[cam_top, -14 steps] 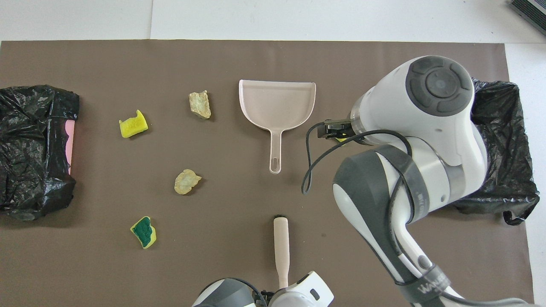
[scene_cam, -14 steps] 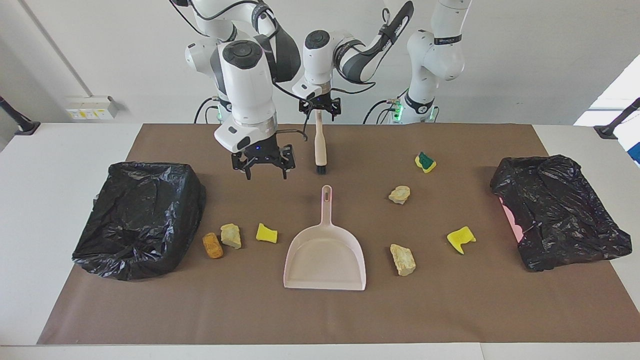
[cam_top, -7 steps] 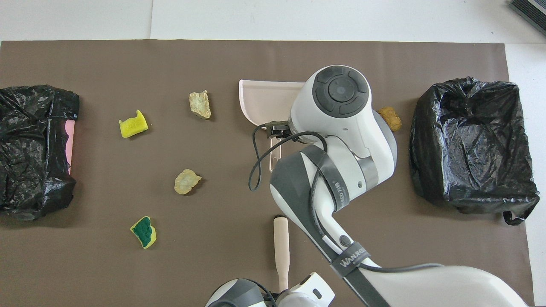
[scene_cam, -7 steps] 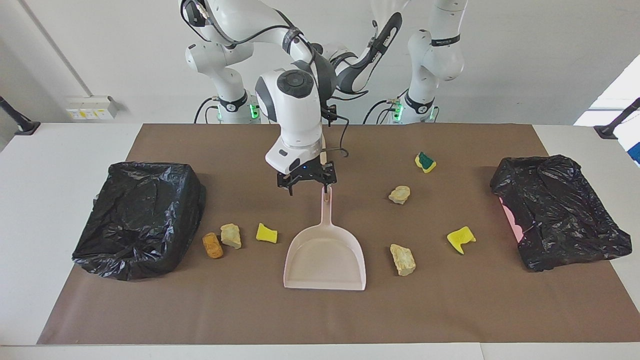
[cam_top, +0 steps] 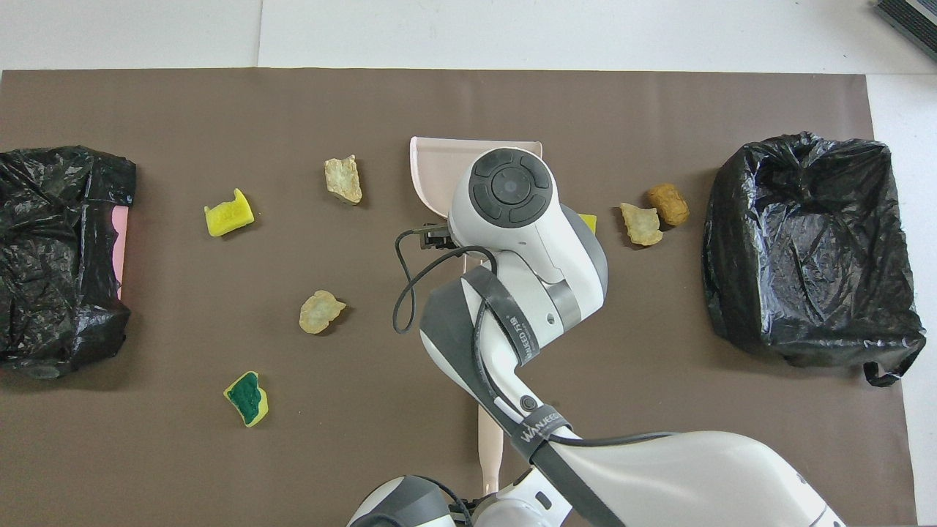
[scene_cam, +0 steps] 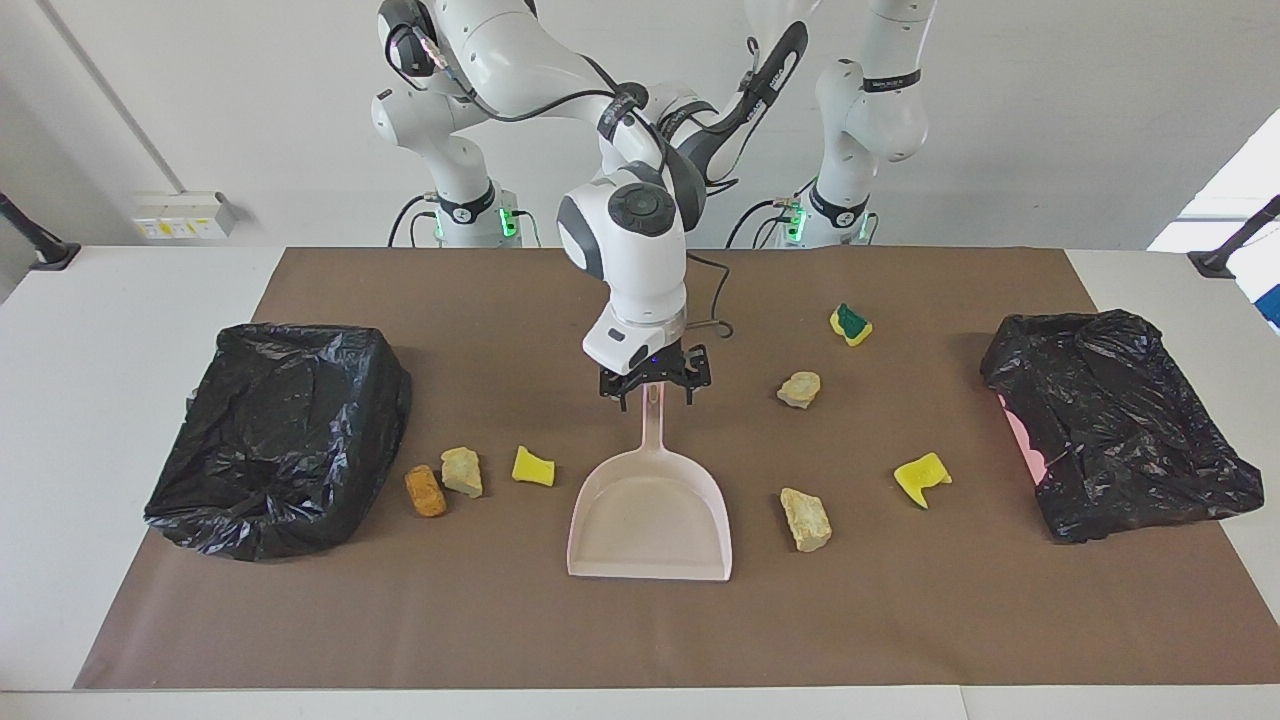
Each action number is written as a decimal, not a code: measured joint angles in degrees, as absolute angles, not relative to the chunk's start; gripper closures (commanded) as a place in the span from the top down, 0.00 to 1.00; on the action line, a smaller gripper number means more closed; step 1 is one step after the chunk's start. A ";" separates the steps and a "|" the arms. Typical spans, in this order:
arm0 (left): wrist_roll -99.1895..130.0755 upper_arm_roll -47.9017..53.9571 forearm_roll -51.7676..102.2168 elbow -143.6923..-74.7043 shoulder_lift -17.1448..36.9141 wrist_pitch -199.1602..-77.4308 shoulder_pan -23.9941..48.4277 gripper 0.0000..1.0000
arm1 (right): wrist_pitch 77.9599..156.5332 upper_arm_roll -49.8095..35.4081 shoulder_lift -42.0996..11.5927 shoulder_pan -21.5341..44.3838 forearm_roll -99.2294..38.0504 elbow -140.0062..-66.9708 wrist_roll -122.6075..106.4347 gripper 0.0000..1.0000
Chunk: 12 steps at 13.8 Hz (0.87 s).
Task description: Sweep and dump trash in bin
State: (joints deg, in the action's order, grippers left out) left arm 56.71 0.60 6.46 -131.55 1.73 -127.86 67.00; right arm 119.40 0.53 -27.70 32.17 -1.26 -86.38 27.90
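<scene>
Several trash scraps lie on the brown mat: an orange-brown lump point(scene_cam: 425, 490), a beige lump point(scene_cam: 462, 471) and a yellow sponge point(scene_cam: 533, 466) beside the dustpan point(scene_cam: 650, 515) toward the right arm's end. Toward the left arm's end lie beige lumps point(scene_cam: 805, 518) point(scene_cam: 799, 389), a yellow sponge point(scene_cam: 922, 478) and a green-faced sponge point(scene_cam: 850, 324). My right gripper point(scene_cam: 655, 392) stands open, its fingers above the end of the dustpan's handle. In the overhead view the brush handle point(cam_top: 489, 446) runs into my left gripper point(cam_top: 479, 505), which is shut on it. The right arm hides the bristles.
A bin lined with a black bag point(scene_cam: 280, 435) stands open at the right arm's end of the mat. A second black-bagged bin point(scene_cam: 1115, 435), with pink showing at its side, sits at the left arm's end. The mat point(scene_cam: 640, 640) ends short of the table's edge.
My right arm has swung from beside the bin over to the dustpan's handle and come down above its end. My left gripper has shut on the brush handle.
</scene>
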 measured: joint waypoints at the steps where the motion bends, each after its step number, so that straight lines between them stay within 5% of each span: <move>1: 56.71 0.57 6.46 -131.54 1.56 -127.15 67.00 0.00 | 120.35 0.53 -27.74 32.14 -1.26 -87.67 27.84 1.00; 4: 56.71 0.08 6.46 -131.41 -0.16 -123.22 66.91 0.00 | 122.31 0.51 -27.78 32.16 -2.55 -90.66 27.67 0.96; 7: 56.61 -0.60 6.46 -131.38 -2.55 -120.44 65.98 0.48 | 122.53 0.32 -27.75 32.18 -3.06 -91.76 27.03 0.37; 10: 56.61 -0.45 6.46 -131.49 -2.82 -121.00 65.83 0.49 | 122.53 0.25 -27.68 32.19 -3.16 -91.89 26.61 0.00; 12: 56.60 -0.19 6.46 -131.69 -2.36 -122.32 65.83 0.49 | 122.52 0.24 -27.65 32.22 -3.19 -92.12 26.61 0.00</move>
